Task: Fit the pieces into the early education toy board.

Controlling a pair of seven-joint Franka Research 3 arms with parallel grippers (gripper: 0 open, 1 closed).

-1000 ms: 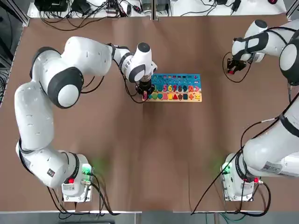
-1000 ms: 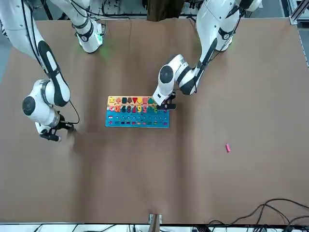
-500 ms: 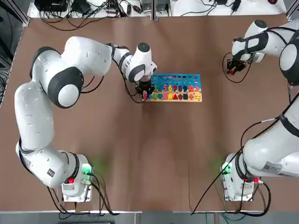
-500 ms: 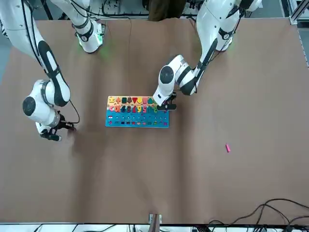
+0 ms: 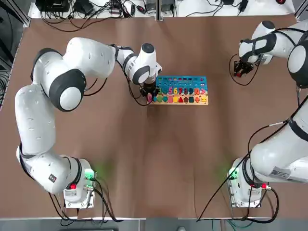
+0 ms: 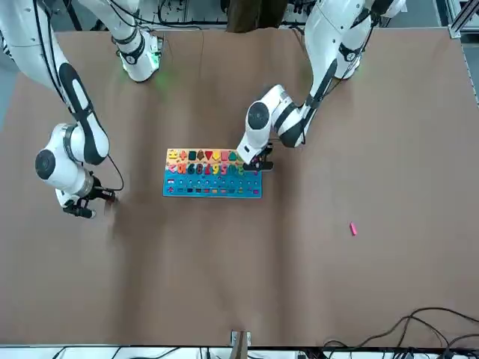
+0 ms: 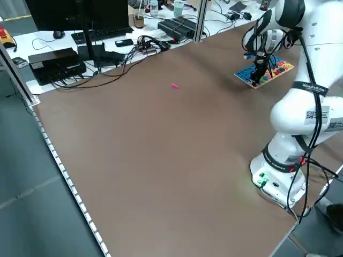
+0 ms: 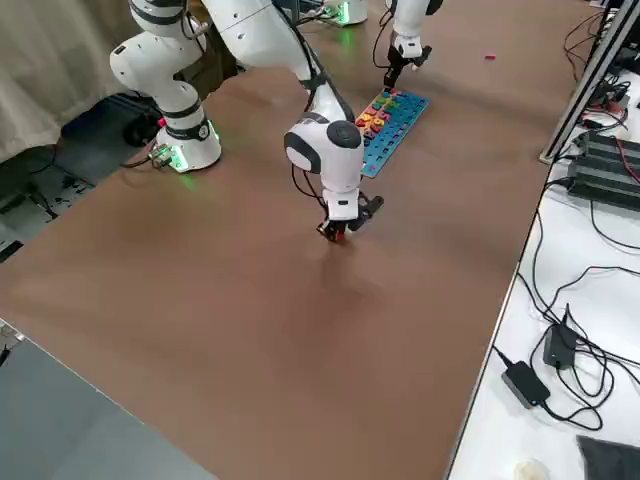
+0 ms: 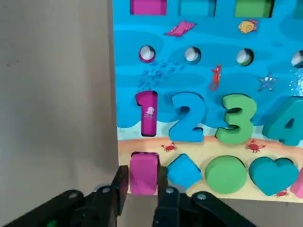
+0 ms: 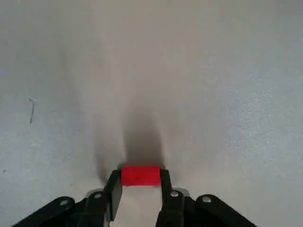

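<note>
Tabletop [image 5: 154, 154] — L fingers [image 9: 119, 187] pinch pink piece [image 9: 143, 173] at board [image 9: 208, 71] edge, R fingers [image 10: 112, 187] pinch red piece [image 10: 140, 175].

A brown table [image 5: 154, 159] has cables [image 5: 96, 7] and a monitor [image 7: 69, 16] beyond it.

Both end effectors [image 9: 142, 189] [image 10: 140, 189] lowered, fingers closed, gripping.

Toy board [image 9: 203, 94] runs off the left wrist view; its far columns are unseen
</note>
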